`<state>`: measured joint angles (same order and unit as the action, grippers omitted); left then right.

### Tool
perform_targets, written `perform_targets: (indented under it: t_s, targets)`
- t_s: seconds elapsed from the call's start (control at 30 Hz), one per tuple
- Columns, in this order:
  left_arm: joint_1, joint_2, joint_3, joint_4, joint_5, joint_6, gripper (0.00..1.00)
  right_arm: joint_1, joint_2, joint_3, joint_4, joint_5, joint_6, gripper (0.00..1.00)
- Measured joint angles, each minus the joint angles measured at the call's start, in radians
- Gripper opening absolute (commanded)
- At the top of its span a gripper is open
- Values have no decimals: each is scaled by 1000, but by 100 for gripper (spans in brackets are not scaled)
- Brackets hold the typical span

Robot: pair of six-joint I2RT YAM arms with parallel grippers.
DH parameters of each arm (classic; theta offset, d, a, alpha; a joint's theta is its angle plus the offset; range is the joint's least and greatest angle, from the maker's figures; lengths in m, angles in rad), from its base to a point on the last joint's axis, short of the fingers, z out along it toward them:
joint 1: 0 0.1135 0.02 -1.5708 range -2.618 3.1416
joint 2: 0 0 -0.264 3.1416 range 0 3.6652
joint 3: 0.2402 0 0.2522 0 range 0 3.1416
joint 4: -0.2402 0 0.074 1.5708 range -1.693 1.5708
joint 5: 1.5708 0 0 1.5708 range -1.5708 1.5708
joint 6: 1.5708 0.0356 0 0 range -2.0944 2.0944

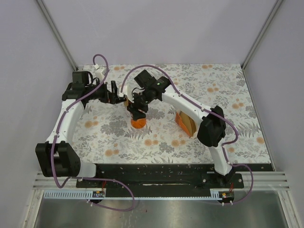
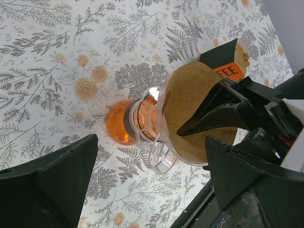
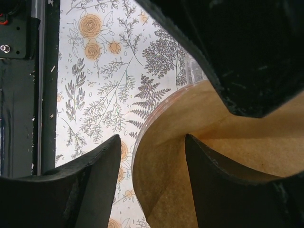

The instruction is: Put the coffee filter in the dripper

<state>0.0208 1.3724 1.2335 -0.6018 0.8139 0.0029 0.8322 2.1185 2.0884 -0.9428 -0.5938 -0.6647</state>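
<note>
**Seating of the filter, seen from above and from both wrists.** At left, the left gripper (image 1: 114, 92) is held just beside the dripper (image 1: 138, 123), its jaws wide apart and holding nothing. In its wrist view the dripper's orange base and clear funnel lie straight ahead of the open fingers, apparently untouched.

The dripper stands upright near the middle of the table (image 1: 228, 95), so its long axis is vertical. The coffee filter (image 2: 190, 95) lies inside the funnel, with its paper lining the glass and its edge rising a little above the rim on one side.

Directly over it hangs the right gripper (image 1: 137, 113), pointing down. Its jaws are part open and straddle the filter's edge, one finger inside the cone and one outside the rim, with no squeeze on the paper evident. Farther right, well apart, stands the orange filter box (image 1: 186, 122).

The filter thus lies below and between the right gripper's fingers, and the right arm is the nearer. On this evidence the placing looks nearly complete. The coming move would call for a straight upward withdrawal along the dripper's axis, lest a finger drag the paper out.
</note>
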Motion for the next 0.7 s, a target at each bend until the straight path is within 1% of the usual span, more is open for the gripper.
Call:
perform_targets:
  t_s: [0.2, 0.57, 0.7]
  targets:
    - [-39, 27, -1, 13, -44, -3, 99, 0, 11, 6, -10, -1, -4, 64]
    - [-59, 32, -1, 18, -134, 28, 99, -7, 18, 6, -31, -2, 1, 64]
    - [-63, 33, -1, 24, -158, 26, 99, -13, 40, 43, -56, -13, 0, 64]
